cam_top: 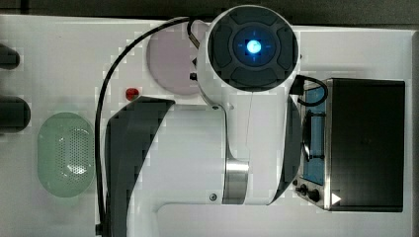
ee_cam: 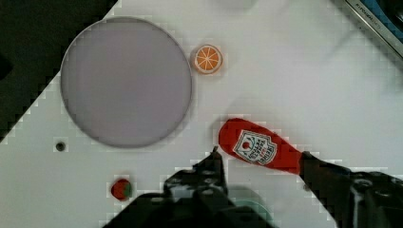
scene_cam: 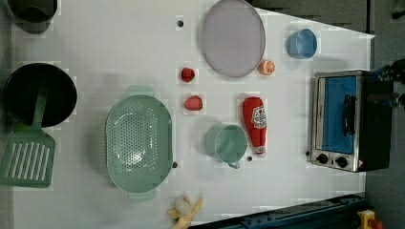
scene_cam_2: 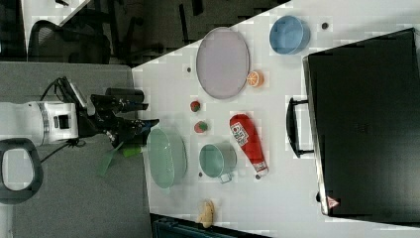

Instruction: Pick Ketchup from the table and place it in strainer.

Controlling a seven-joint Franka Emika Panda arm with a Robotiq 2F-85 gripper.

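One pale mint-green oval plastic strainer (scene_cam: 138, 143) with a perforated bottom sits on the flat white tabletop (scene_cam: 95, 47), and everything else is placed from it.

To the left view's left of the strainer, well apart from it, are a round black pan (scene_cam: 40, 93) and a flat green slotted plastic spatula (scene_cam: 28, 157) whose handle reaches up over the pan. In the right view, the black gripper (scene_cam_2: 148, 113) on the white arm hangs to the right view's left of the strainer, beyond the tabletop's edge; its jaws are spread and grasp nothing.

To the left view's right of the strainer come two small red toy strawberries (scene_cam: 187, 74) (scene_cam: 193, 102), near its upper end, and a yellow toy banana (scene_cam: 184, 210) off its lower end. Further right and higher lies a large round greyish-lilac plate (scene_cam: 233, 38).

A small round green plastic mug (scene_cam: 227, 143) stands near the strainer's right side. Just beyond the mug, the elongated red Ketchup (scene_cam: 255, 124) squeeze bottle lies flat on the tabletop, outside the strainer, its whitish cap toward the left view's bottom. In the wrist view the Ketchup (ee_cam: 256, 149) shows between the two dark gripper fingers (ee_cam: 214, 164).

Further right of the strainer are an orange half (scene_cam: 266, 67), a round blue bowl (scene_cam: 302, 44) and, farthest, a steel toaster oven (scene_cam: 351, 119) with a blue glass door
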